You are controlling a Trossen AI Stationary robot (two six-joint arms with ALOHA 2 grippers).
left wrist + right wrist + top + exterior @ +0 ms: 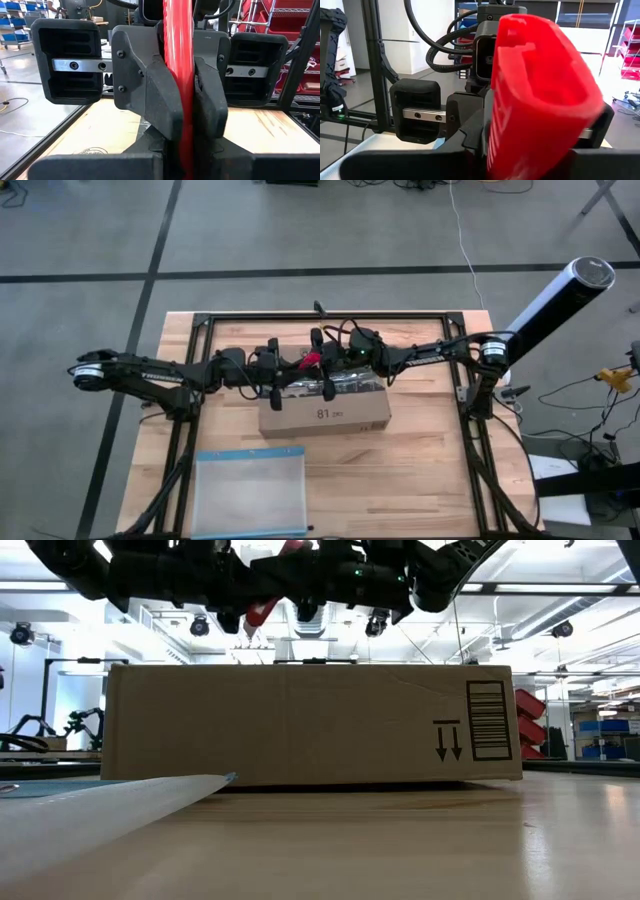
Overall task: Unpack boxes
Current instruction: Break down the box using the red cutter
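A brown cardboard box (325, 412) lies flat on the wooden table at its middle, with shiny tape along its far top (335, 385); the low view shows its long side (310, 725). Above the box's far edge both arms meet at a small red tool (311, 360). My left gripper (292, 366) comes from the table's left and my right gripper (330, 362) from the right. Each is shut on the tool, which the low view shows clear of the box (262, 610). My left gripper has the red tool's near part (187, 162) pinched between its two fingers, coming level from the table's left. The tool is lifted clear above the box. My right gripper pinches the red tool's narrow middle (181, 75) between its two fingers (150, 95), coming level from the table's right, facing the left gripper. The tool's thick end (540, 85) stands out above its fingers. The tool is clear of the box.
A clear plastic pouch with a blue edge (250, 490) lies flat near the table's front edge, left of centre; its corner shows in the low view (100, 805). A black metal frame (200, 380) runs around the table's sides and back.
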